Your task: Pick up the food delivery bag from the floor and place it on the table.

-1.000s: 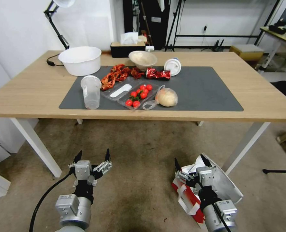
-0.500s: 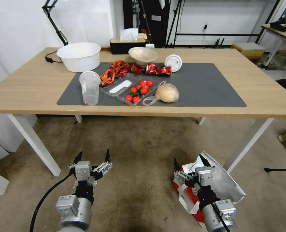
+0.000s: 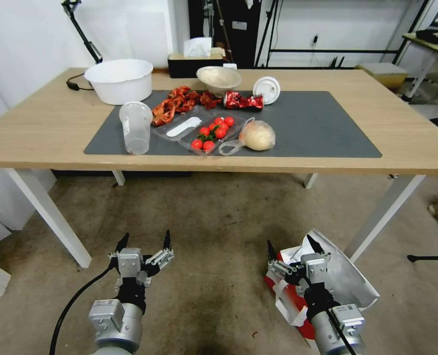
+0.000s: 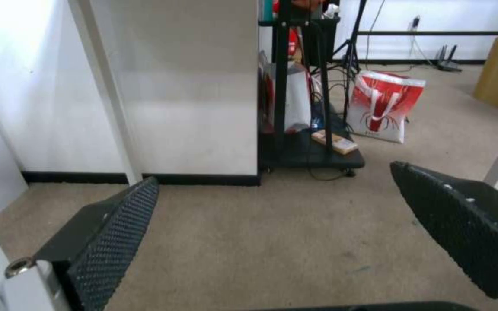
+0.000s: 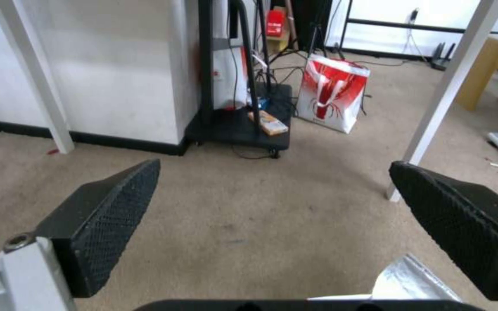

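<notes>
The food delivery bag lies on the carpet at the lower right, its white paper, red side and silver foil mouth showing. My right gripper hovers open just above its far left part, touching nothing. In the right wrist view the gripper has its fingers wide apart, and a foil corner of the bag peeks in beneath it. My left gripper hangs open over bare carpet at the lower left, also seen wide open in its wrist view. The table with its dark grey mat stands ahead.
The mat's left half holds a cup, crayfish, tomatoes, a bagged bun and a bowl, with a basin at the mat's far left corner. A white table leg stands beside the bag. Another red-and-white bag sits far behind.
The whole head view has shifted, with the table sliding up the frame, so the camera moved. Both grippers stay open in the same places over the floor and the bag.
</notes>
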